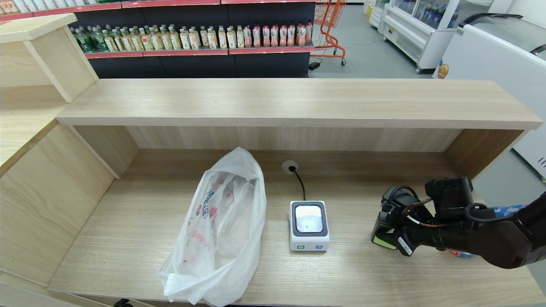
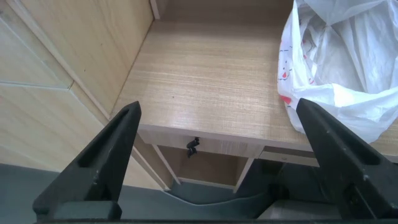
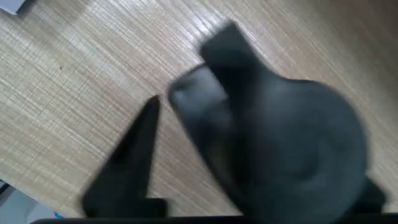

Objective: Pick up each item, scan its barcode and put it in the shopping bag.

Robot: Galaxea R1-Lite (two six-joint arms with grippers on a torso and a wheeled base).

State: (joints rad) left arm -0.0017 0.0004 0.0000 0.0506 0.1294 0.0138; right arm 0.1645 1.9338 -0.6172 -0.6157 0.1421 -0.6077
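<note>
Shopping bag (image 1: pixel 222 238): location and clearances
Lies slumped on wooden counter (image 1: pixel 128 230), just left of scanner (image 1: pixel 309 225); bears red and blue print, too creased to read. Sits near left gripper (image 2: pixel 219 107), with fingers (image 2: pixel 106 162) spread wide off counter's front edge. Well apart from right gripper (image 1: pixel 381 236) beyond scanner; grip state blurred, cannot tell. Also well apart from blue packet (image 1: pixel 509 209) tucked behind right arm.
</note>
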